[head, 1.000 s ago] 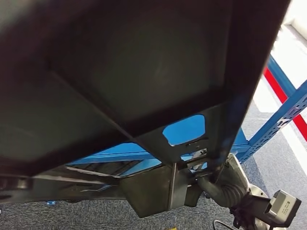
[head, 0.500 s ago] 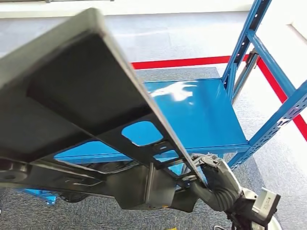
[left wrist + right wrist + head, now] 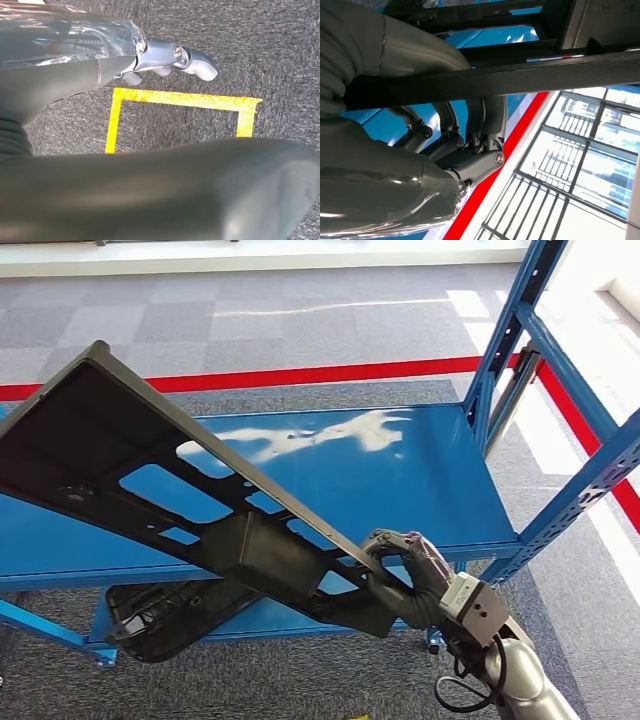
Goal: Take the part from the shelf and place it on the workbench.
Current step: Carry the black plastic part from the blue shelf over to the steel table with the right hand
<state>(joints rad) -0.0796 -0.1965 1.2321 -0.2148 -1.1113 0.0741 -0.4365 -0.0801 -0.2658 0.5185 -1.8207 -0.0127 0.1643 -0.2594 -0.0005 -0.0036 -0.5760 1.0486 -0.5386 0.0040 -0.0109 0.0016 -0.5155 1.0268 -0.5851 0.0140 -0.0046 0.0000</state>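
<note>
Right hand (image 3: 404, 575): comes in from below and to the right of the blue shelf (image 3: 423, 490), wrist and silver forearm trailing toward the near right corner of the head view. Fingers wrapped around the near-right end of the part (image 3: 189, 505); firm grip. In the right wrist view the fingers (image 3: 471, 150) curl under a dark bar of the part (image 3: 508, 75), thumb side above it.

Part: long black panel with several cut-outs, held in the air, tilted. Its held end sits just in front of the shelf's front edge; its far end rises up and to the left, over the left half of the shelf deck. Blue deck shows through the cut-outs. Whether any point of it touches the deck: cannot tell.

Left hand (image 3: 166, 62): hangs over dark grey carpet (image 3: 264, 50), above a yellow tape rectangle (image 3: 181, 100) on the floor. Fingers fairly straight, nothing in them, apart from one another.

Edges and room: shelf deck to the right of the part is bare up to the blue upright posts (image 3: 513, 330) at its right end. A second black part (image 3: 173, 615) lies on the shelf's lower level, beneath the held one. Red floor line (image 3: 340, 373) runs behind the shelf.
</note>
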